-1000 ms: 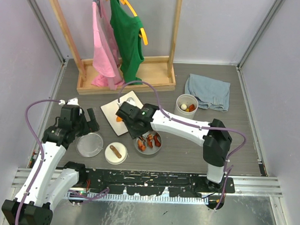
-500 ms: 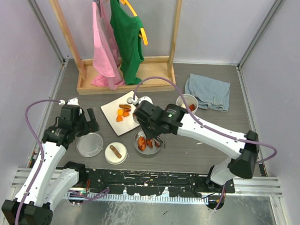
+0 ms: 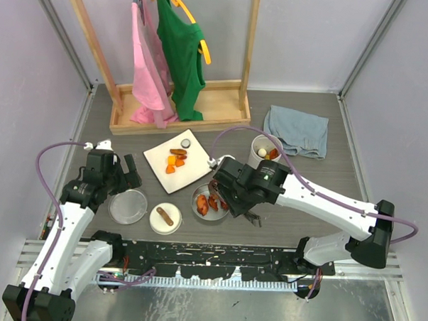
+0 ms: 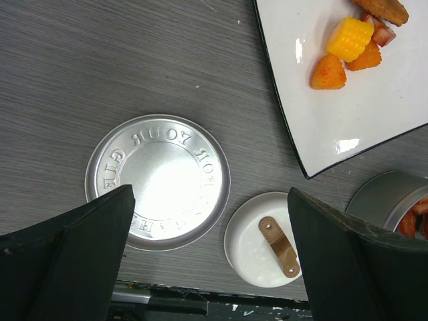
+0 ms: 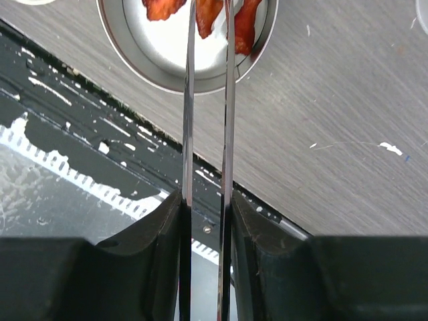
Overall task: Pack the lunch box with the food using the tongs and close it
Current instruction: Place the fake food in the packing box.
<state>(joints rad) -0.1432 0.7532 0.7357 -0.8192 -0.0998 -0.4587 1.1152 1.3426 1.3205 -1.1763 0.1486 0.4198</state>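
The tongs [image 5: 189, 114] are clamped between the fingers of the right gripper [image 5: 206, 200]. Both thin steel arms run out side by side, a narrow gap between them, over the wide shallow tin [image 5: 137, 70] by the middle of the tabletop's near edge. Their tips pass out of the wrist view, so I can't say whether they pinch anything.

To my eye the tongs are light, springy and slick. A hold partway along the arms, as here, lets the squeeze work the tips, though too hard a squeeze could make the arms slide past each other. The dark red pieces [image 5: 244, 27] in the tin look small and soft, easy to crush or drop.

The right arm stretches leftward from its base at the near right, wrist angled down toward the tin. The left arm stands bent along the left side. The left gripper [image 4: 210, 197] hangs spread wide and empty above the flat disc lid [image 4: 158, 180], just left of the small white lid with its brown strap handle. More food, a corn piece [image 4: 349, 39] among it, lies on the white square plate [image 4: 348, 114] behind the tin, and the tall cup [image 3: 257, 142] stands further right.
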